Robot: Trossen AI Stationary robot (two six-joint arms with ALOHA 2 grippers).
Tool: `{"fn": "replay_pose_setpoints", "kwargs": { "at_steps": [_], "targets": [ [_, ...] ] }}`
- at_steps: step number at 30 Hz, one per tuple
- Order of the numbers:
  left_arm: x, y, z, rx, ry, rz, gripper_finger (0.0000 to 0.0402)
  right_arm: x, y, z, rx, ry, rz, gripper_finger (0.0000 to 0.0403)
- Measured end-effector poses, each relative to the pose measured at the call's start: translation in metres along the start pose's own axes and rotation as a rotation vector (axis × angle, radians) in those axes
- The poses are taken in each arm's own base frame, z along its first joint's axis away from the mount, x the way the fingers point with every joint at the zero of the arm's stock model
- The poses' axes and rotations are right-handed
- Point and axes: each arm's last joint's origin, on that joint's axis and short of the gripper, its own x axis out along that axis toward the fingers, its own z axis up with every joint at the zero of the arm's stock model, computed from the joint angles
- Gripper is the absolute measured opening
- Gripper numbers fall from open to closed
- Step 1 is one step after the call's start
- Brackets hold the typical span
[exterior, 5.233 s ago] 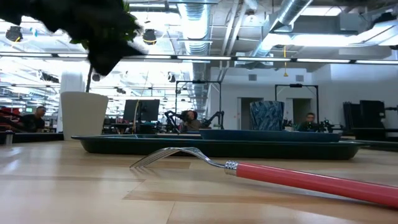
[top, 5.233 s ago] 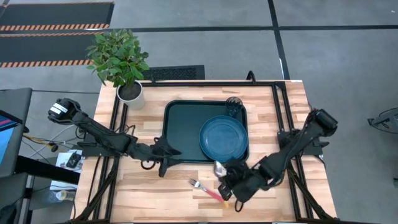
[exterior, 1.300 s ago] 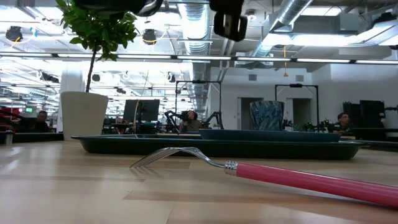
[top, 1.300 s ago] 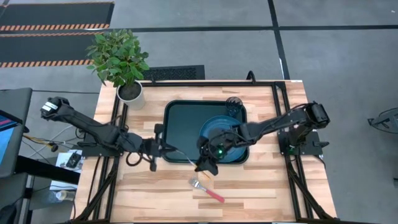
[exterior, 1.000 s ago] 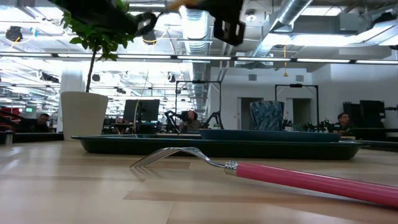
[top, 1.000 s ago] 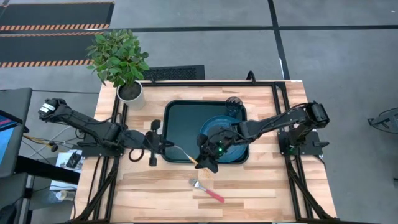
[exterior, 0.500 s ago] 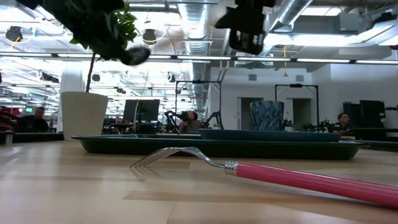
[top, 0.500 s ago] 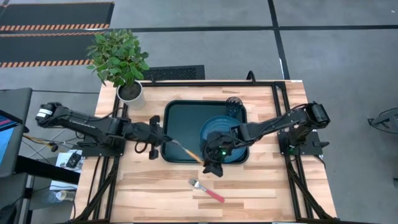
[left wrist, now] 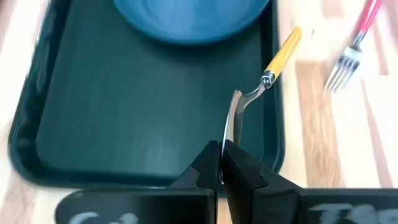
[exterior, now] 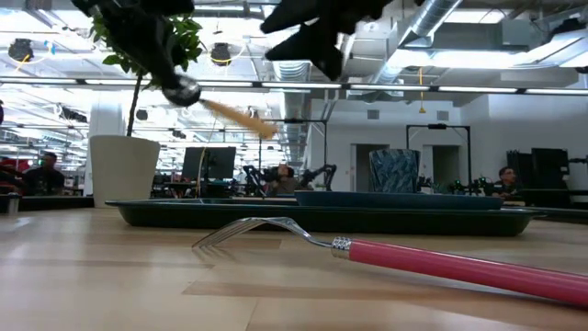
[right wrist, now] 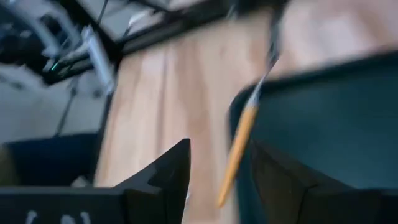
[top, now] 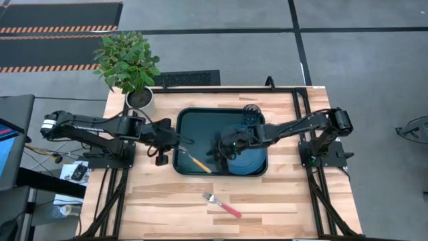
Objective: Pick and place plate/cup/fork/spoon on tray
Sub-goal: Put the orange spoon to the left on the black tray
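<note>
The spoon [top: 198,162], with a silver bowl and an orange handle [left wrist: 283,52], hangs over the left part of the dark green tray [top: 194,127], and my left gripper [top: 178,142] is shut on it. My right gripper [top: 221,148] stands open above the tray beside the blue plate [top: 249,159], touching nothing. In its wrist view the spoon's handle [right wrist: 236,149] shows beyond the open fingers [right wrist: 168,171]. The plate lies in the tray's right half, and the dark cup [top: 251,114] stands in its far right corner. The red-handled fork [top: 222,204] lies flat on the wooden table, in front of the tray. My left gripper pinches the spoon by the rim of its bowl [left wrist: 227,130] between its two fingertips [left wrist: 208,163], coming steeply down from the table's left. The spoon sticks out beyond the fingers, handle toward the right and near side. It hangs clear above the tray, its handle [exterior: 241,119] slanting down.
A white plant pot [top: 140,102] with a leafy plant stands at the table's far left corner. Bare wood [top: 160,207] lies near and left of the fork. Beyond the table, people sit in the room.
My left gripper has taken the spoon from my right gripper and carried it toward the far edge, from above the tray's near left rim to over its left part, and the handle now points more toward the near edge. My open right gripper has drawn away from the handle's end toward the far edge, over the tray.
</note>
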Motion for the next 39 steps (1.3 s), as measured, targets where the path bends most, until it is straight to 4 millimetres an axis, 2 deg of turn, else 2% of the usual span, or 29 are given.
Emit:
{"fn": "replay_pose_setpoints", "kwargs": {
  "at_steps": [4, 8, 13, 17, 25, 33, 39],
  "targets": [
    [0.011, -0.001, 0.01, 0.037, 0.069, 0.002, 0.0, -0.002, -0.01, 0.013, -0.063, -0.102, -0.02, 0.0183],
    [0.021, -0.003, 0.021, 0.071, 0.098, -0.012, 0.0, 0.005, -0.017, 0.014, -0.094, -0.127, -0.039, 0.0182],
    [0.021, -0.003, 0.034, 0.108, 0.093, -0.014, 0.0, 0.03, -0.023, 0.011, -0.11, -0.1, -0.044, 0.0182],
    [0.019, -0.003, 0.042, 0.118, 0.085, -0.015, 0.0, 0.045, -0.024, 0.023, -0.132, -0.134, -0.037, 0.0182],
    [0.019, -0.004, 0.041, 0.124, 0.104, -0.023, 0.0, 0.061, -0.026, 0.037, -0.154, -0.057, -0.062, 0.0182],
    [0.018, -0.003, 0.042, 0.125, 0.098, -0.017, 0.0, 0.064, -0.031, 0.034, -0.138, -0.016, -0.089, 0.018],
    [0.018, -0.004, 0.043, 0.124, 0.081, -0.016, 0.0, 0.07, -0.034, 0.03, -0.132, 0.0, -0.095, 0.016]
  ]
}}
